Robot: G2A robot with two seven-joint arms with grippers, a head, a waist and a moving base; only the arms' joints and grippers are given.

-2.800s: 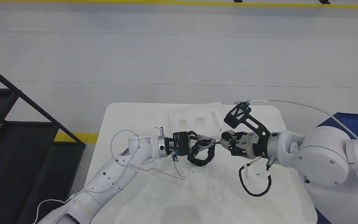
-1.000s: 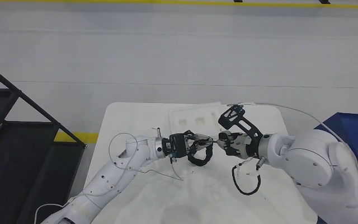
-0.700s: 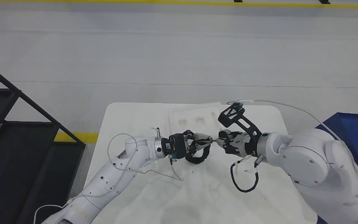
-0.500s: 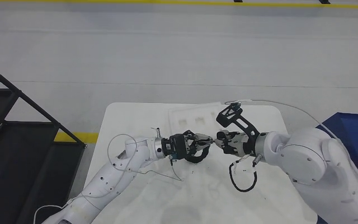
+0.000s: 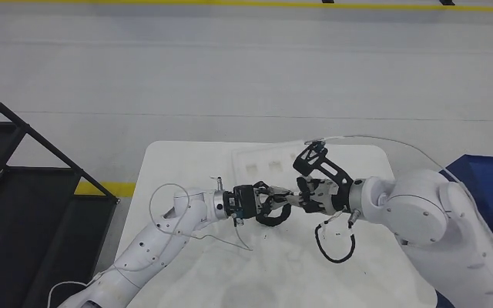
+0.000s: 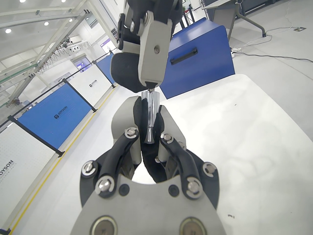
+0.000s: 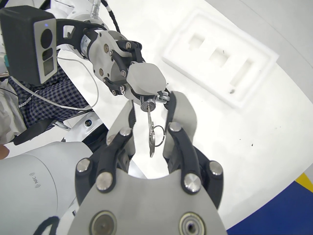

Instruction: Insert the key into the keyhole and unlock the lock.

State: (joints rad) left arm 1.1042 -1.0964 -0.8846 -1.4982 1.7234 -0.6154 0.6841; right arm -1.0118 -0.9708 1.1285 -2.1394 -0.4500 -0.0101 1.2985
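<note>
Above the table's middle, my left gripper (image 5: 275, 202) (image 6: 148, 110) is shut on the lock's chrome cylinder (image 6: 149, 118), whose black cable loop (image 5: 269, 219) hangs below. The lock's keyhole face (image 7: 147, 104) points at my right gripper (image 5: 300, 199) (image 7: 152, 105). The key (image 7: 150, 133), with its ring (image 7: 159, 133), sticks out of the keyhole. It lies between the right gripper's fingers (image 7: 179, 113), which stand apart on either side of it without touching it. The tips of the two grippers nearly meet.
A white foam tray (image 5: 266, 162) (image 7: 220, 59) with several cut-out pockets lies on the white table (image 5: 200, 266) behind the grippers. A black cable loop (image 5: 336, 248) hangs under the right wrist. A blue cabinet (image 6: 203, 59) stands beyond the table's edge.
My right gripper has barely moved and has opened, letting go of the key. The left gripper has kept hold of the lock and barely shifted.
</note>
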